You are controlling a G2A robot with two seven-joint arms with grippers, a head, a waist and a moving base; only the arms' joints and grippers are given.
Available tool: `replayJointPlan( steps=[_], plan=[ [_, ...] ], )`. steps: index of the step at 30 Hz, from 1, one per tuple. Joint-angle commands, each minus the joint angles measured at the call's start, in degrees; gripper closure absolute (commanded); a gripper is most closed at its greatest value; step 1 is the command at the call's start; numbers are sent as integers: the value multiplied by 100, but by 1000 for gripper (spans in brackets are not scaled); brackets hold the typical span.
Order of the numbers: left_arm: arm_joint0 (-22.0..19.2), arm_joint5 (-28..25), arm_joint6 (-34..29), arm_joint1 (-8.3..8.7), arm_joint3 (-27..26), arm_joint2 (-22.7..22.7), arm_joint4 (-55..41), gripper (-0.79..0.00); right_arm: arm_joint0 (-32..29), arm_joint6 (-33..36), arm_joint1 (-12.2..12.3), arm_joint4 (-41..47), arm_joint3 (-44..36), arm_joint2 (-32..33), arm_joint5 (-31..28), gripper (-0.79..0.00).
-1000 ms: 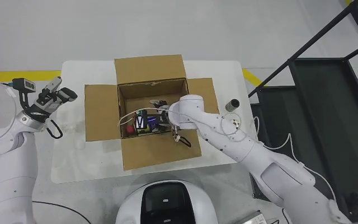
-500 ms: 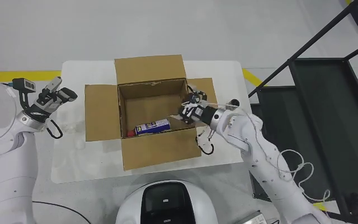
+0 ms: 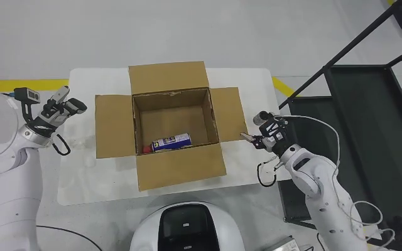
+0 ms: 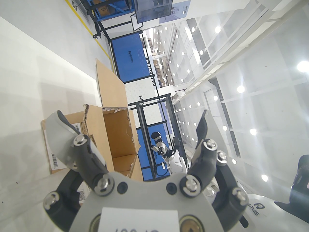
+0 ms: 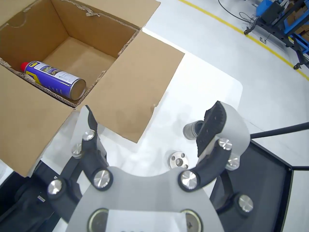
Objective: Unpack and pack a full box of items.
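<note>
An open brown cardboard box (image 3: 169, 78) sits mid-table (image 3: 100, 182). A blue-and-yellow spray can with a red cap (image 3: 171, 143) lies on its side along the box's 6 o'clock wall, cap toward 9 o'clock. The right pincer (image 3: 249, 139) hangs spread and holding nothing at the box's 3 o'clock, near a small silver metal cylinder (image 5: 192, 129) and a round flanged metal disc (image 5: 178, 161). The left pincer (image 3: 72, 99) hangs spread at 9 o'clock.

Pale grey floor (image 3: 188, 31) with yellow line (image 3: 16, 84), black metal platform (image 3: 364, 125), blue wall panels (image 4: 128, 59), bright ceiling lights (image 4: 241, 89).

Matt corrugated cardboard box (image 5: 135, 80) (ragged edges) — glossy spray can (image 5: 53, 78).
</note>
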Motion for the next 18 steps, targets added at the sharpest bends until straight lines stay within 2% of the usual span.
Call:
replayJointPlan(
  steps=[1, 11, 15, 18],
  plan=[
    [0, 0, 0, 0, 0, 0, 0, -785, 8, -1, 0, -2, 5, -7, -4, -785],
    [0, 0, 0, 0, 0, 0, 0, -785, 8, -1, 0, -2, 5, -7, -4, -785],
    [0, 0, 0, 0, 0, 0, 0, -785, 188, 457, -4, 306, 533, 133, 333, -785],
    [0, 0, 0, 0, 0, 0, 0, -785, 421, 745, 22, 414, 1014, 216, 174, -785]
  ],
)
